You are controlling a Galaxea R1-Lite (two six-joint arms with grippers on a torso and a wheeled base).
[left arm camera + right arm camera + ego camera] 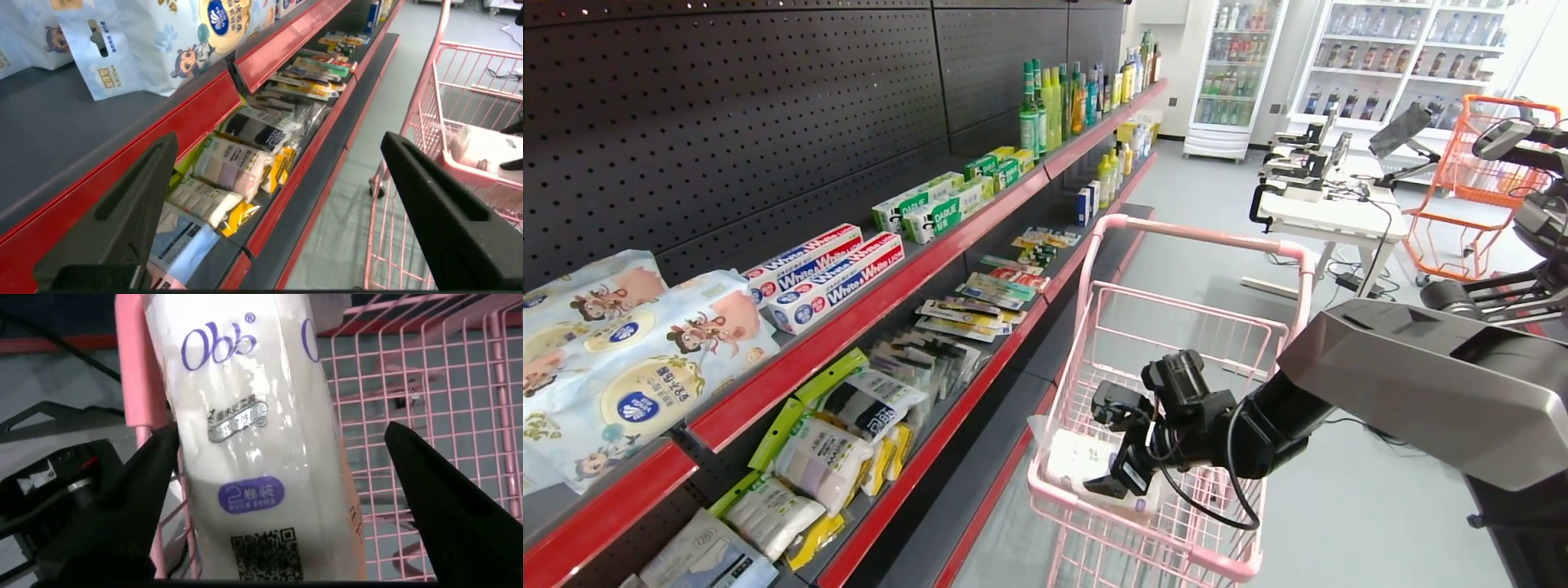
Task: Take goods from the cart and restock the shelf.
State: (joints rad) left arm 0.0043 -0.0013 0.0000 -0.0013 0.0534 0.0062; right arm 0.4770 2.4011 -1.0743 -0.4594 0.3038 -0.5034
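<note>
The pink cart (pixel 1202 235) stands in the aisle beside the shelf (pixel 866 314). A white wrapped pack (pixel 253 457) lies in the cart's basket, in the near corner on the shelf side. The right gripper (pixel 1112 483) is down inside that corner, its jaws spread wide on either side of the pack without closing on it. The left gripper (pixel 278 139) hangs by the shelf's red front edge, jaws wide and holding nothing. Printed tissue packs (pixel 645 359) and toothpaste boxes (pixel 837 273) sit on the top shelf board.
</note>
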